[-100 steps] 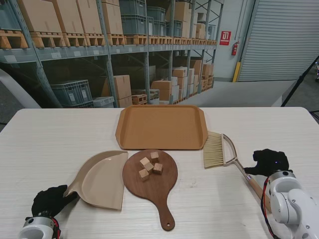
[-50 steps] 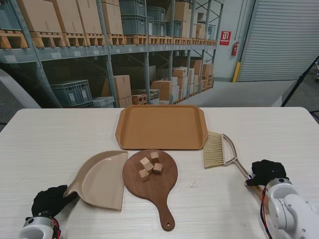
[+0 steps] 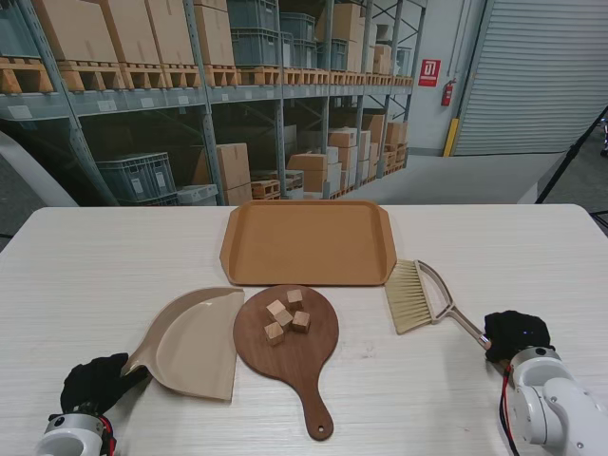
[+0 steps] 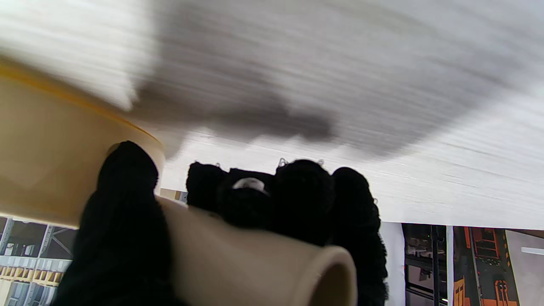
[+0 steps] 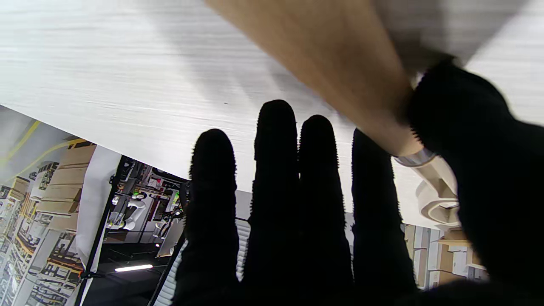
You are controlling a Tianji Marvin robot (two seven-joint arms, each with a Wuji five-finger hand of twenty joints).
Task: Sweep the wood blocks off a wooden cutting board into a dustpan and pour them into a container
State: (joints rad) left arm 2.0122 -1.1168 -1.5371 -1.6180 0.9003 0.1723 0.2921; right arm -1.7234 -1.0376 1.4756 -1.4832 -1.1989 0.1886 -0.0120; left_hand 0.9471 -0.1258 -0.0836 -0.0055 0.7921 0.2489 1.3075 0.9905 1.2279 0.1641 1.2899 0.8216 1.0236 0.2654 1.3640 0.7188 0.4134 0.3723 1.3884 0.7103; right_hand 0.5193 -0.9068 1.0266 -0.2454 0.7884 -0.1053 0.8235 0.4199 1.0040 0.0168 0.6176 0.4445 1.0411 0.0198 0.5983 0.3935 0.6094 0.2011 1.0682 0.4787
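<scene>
I count five wood blocks (image 3: 286,314), clustered touching one another on the round wooden cutting board (image 3: 304,366), whose handle points toward me. There is one dustpan (image 3: 195,344) just to the board's left, its open edge touching or nearly touching the board, and nothing lies in its pan. One orange tray (image 3: 309,242) sits farther from me, past the board, and it holds nothing. One brush (image 3: 415,296) lies to the board's right, bristles toward the tray, its handle running back to me. My left hand (image 3: 93,383) is wrapped around the dustpan's handle; in the left wrist view my fingers (image 4: 301,191) curl over the pale tube of the handle with the thumb on its other side. My right hand (image 3: 518,333) sits partway along the brush's handle; in the right wrist view four fingers (image 5: 276,178) stretch out straight and together, the wooden handle lying between them and my thumb, so I cannot tell whether I am truly gripping it.
</scene>
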